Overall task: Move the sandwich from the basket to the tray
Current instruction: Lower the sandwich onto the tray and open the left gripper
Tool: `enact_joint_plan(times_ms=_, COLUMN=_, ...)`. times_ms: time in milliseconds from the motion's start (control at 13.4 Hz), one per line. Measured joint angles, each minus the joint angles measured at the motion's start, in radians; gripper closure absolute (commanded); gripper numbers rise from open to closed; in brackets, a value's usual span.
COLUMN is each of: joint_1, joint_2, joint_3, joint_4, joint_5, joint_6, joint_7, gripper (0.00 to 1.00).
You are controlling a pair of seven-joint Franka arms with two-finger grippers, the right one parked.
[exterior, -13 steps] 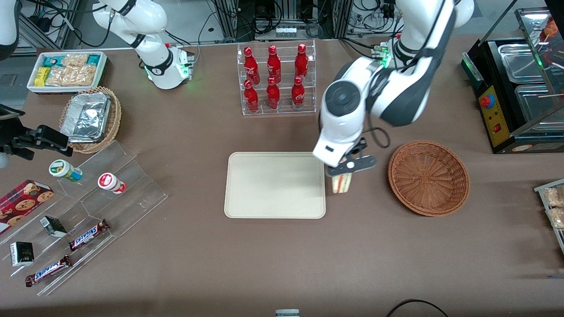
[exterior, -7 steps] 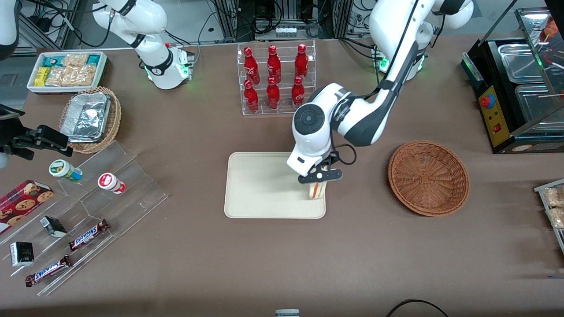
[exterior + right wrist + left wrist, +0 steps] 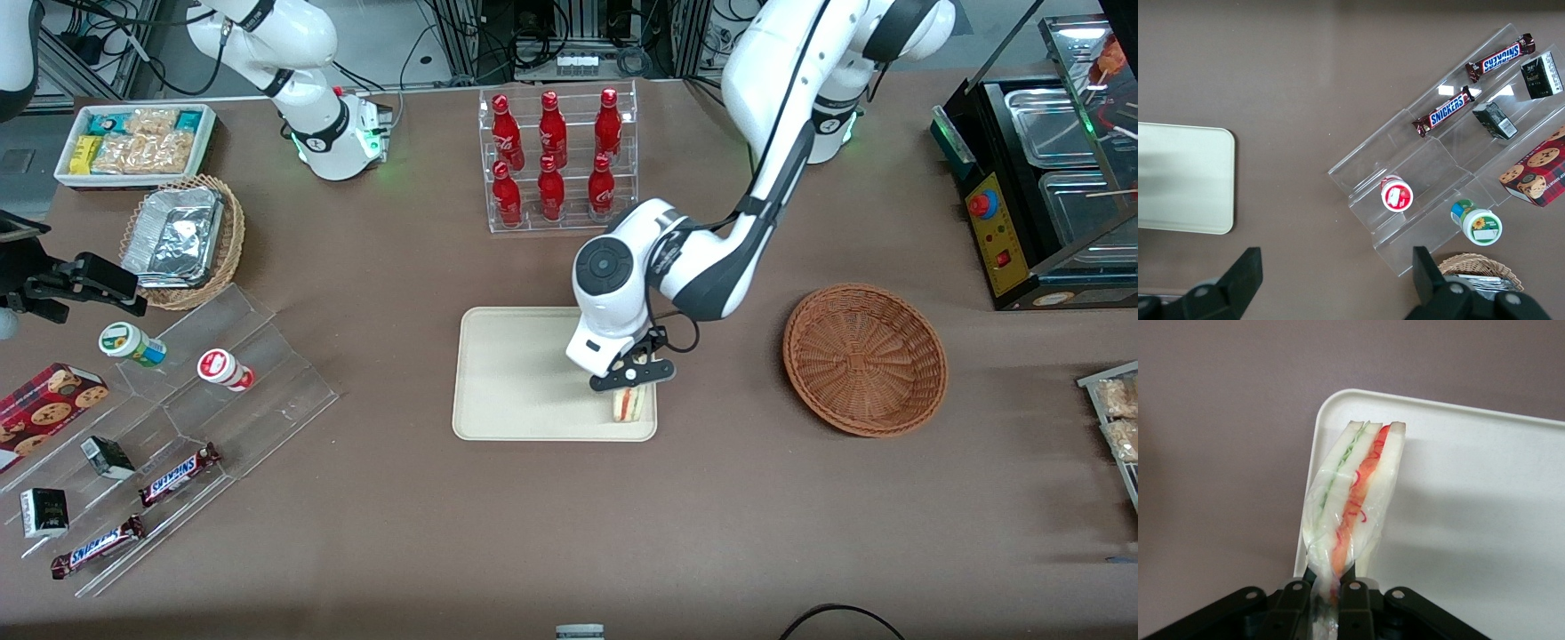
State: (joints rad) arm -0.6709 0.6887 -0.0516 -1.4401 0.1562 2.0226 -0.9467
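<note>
Over tray [image 3: 524,373] corner nearest basket [image 3: 864,358], gripper [image 3: 628,384] pinching sandwich [image 3: 628,404] by wrapper. I'd lower gently, nudge toward middle, then let go.

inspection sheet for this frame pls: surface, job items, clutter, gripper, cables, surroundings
Surface: brown table.
Sandwich: over the tray's corner nearest the basket; contact with the tray cannot be told.
Tray: bare apart from that corner.
Basket: holds nothing.
Clutter: cola bottle rack, acrylic snack steps, foil-container basket, white snack bin.
Gripper: above the tray corner, shut on the sandwich's wrapper end.
Cables: black cable at the table edge nearest the camera.
Surroundings: metal-pan warmer toward the working arm's end.
</note>
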Motion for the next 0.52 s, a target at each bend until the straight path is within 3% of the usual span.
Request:
enact_joint_plan(times_ms=223, joint_1=-0.021, joint_2=0.038, joint_3=0.001, joint_4=0.013, joint_5=0.006, joint_6=0.002, joint_7=-0.022, gripper=0.88)
enact_joint_plan(times_ms=298, joint_1=-0.025, joint_2=0.045, joint_3=0.001, joint_4=0.015, joint_5=0.009, joint_6=0.002, joint_7=-0.025, gripper=0.76)
enact_joint_plan(times_ms=372, joint_1=-0.028, joint_2=0.050, joint_3=0.002, joint_4=0.016, joint_5=0.016, joint_6=0.002, joint_7=-0.026, gripper=0.51)
enact_joint_plan(times_ms=446, joint_1=-0.031, joint_2=0.052, joint_3=0.002, joint_4=0.017, joint_5=0.022, joint_6=0.002, joint_7=-0.026, gripper=0.14)
enact_joint_plan(times_ms=521, joint_1=-0.032, joint_2=0.053, joint_3=0.002, joint_4=0.018, joint_5=0.024, joint_6=0.002, joint_7=-0.027, gripper=0.00)
